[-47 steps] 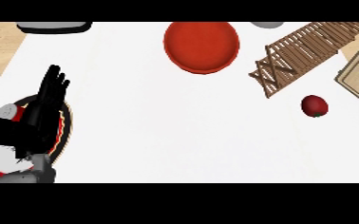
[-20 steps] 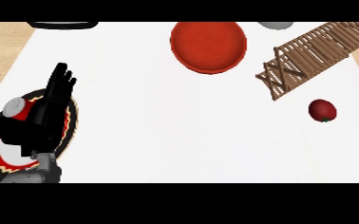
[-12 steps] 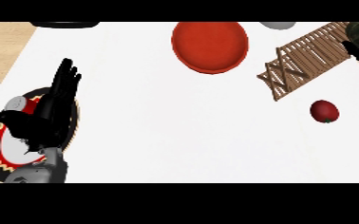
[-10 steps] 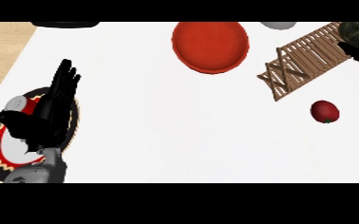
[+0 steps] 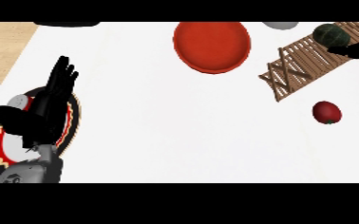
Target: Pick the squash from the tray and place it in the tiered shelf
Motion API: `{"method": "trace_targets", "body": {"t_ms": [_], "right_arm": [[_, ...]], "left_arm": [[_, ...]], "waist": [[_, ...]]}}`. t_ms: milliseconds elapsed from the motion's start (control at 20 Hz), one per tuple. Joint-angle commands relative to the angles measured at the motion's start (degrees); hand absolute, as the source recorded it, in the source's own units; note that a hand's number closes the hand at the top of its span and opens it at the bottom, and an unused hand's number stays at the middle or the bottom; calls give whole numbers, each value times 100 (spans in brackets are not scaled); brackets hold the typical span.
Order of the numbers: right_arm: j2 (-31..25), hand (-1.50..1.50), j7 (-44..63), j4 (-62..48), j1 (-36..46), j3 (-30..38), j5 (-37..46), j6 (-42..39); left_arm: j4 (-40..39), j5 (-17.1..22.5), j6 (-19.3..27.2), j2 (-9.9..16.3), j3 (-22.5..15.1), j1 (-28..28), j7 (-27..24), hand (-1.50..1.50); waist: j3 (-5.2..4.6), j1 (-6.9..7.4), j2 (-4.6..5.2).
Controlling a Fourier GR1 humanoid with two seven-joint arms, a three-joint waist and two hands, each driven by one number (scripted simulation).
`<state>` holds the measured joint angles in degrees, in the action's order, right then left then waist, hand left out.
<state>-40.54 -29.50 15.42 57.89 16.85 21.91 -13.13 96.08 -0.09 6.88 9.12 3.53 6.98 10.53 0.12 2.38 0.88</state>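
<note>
The dark green squash point(image 5: 331, 34) is at the top right, over the upper end of the wooden tiered shelf point(image 5: 298, 66). My right hand point(image 5: 345, 50) comes in from the right edge and is curled under the squash; most of the hand is out of view. A plate point(image 5: 76, 116), round with a black and gold rim, lies at the far left. My left hand point(image 5: 49, 104) rests open over the plate with its fingers pointing up, and hides much of it.
A large red plate point(image 5: 212, 45) lies at the top centre, left of the shelf. A small red fruit point(image 5: 326, 112) sits on the counter below the shelf. A grey object point(image 5: 280, 25) and a black one point(image 5: 67, 23) touch the top edge.
The squash has come into view at the top right, held by my right hand, and moved left over the shelf. My left hand has stayed over the black-rimmed plate.
</note>
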Motion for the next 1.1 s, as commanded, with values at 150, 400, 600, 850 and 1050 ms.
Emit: {"method": "trace_targets", "body": {"t_ms": [150, 400, 600, 850, 1050], "right_arm": [[-81, -150, -116, -215, 388, 418, -414, -450], [-802, -150, -12, -469, 353, 869, -772, -687], [-1177, -150, 706, -612, 605, 1110, -988, -706], [-2013, -150, 768, -911, 49, 1333, -1128, -1069], [-2387, -150, 749, -906, -149, 1418, -1201, -1365]], "left_arm": [[89, -70, 41, -79, -50, -60, -36, 0], [175, -157, 96, -209, -199, -171, -5, 0], [281, -236, 198, -198, -188, -12, 152, 0], [79, 12, -71, -41, 51, -193, -212, 0], [134, -17, -75, -24, 24, -164, -110, 0]], "waist": [[-1, -16, -16], [6, 28, 13], [2, -4, -4], [18, 33, 62], [23, 43, 54]]}}
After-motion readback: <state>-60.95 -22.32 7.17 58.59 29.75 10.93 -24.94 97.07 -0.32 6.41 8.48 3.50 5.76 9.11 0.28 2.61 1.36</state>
